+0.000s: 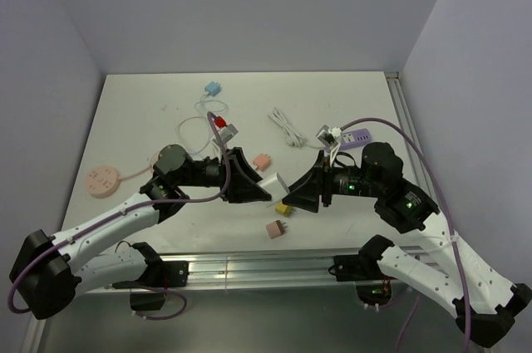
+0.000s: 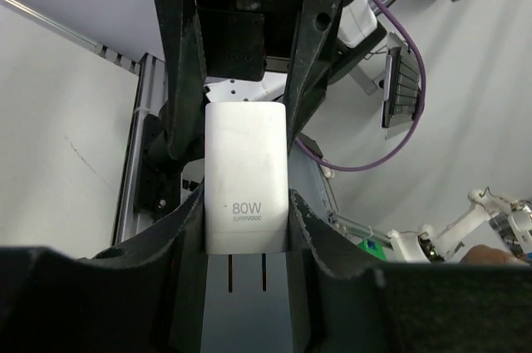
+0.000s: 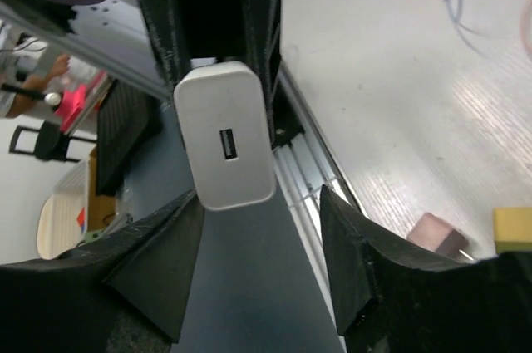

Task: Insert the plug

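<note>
Clamping white charger (image 2: 245, 162), left hand (image 2: 246, 203), label 80W, perhaps SUPERVOOC below

I'm holding both arms bent toward frame centre, left gripper (image 1: 264, 193) clamping the charger (image 2: 246, 177), right gripper (image 1: 296, 196) facing it, jaws gaping.
</note>
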Robot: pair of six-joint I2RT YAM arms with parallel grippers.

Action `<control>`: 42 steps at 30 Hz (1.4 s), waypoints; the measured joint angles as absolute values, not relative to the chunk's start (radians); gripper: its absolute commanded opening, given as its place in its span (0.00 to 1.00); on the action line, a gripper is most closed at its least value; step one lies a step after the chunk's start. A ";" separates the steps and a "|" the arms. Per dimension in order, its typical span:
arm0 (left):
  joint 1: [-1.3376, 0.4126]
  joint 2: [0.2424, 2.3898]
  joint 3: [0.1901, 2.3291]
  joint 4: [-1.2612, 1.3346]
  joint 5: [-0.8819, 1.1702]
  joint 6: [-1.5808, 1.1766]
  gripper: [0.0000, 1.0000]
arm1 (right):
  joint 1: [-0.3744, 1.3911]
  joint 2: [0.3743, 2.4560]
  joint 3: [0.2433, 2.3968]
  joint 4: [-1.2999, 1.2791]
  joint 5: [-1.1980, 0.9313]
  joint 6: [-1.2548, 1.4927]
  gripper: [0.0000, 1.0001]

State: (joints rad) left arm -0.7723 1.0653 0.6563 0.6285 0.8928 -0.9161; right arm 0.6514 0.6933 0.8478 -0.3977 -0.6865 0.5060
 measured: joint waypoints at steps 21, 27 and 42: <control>-0.784 1.053 0.656 0.608 0.945 -0.906 0.43 | 0.661 0.810 0.844 -0.190 -0.917 0.531 0.00; -0.795 1.028 0.695 0.371 0.752 -0.786 0.99 | 0.670 0.855 0.918 -0.327 -0.783 0.463 0.00; -0.785 0.761 0.674 -0.088 -0.022 -0.745 0.99 | 0.403 1.010 1.082 -0.598 -0.049 0.279 0.00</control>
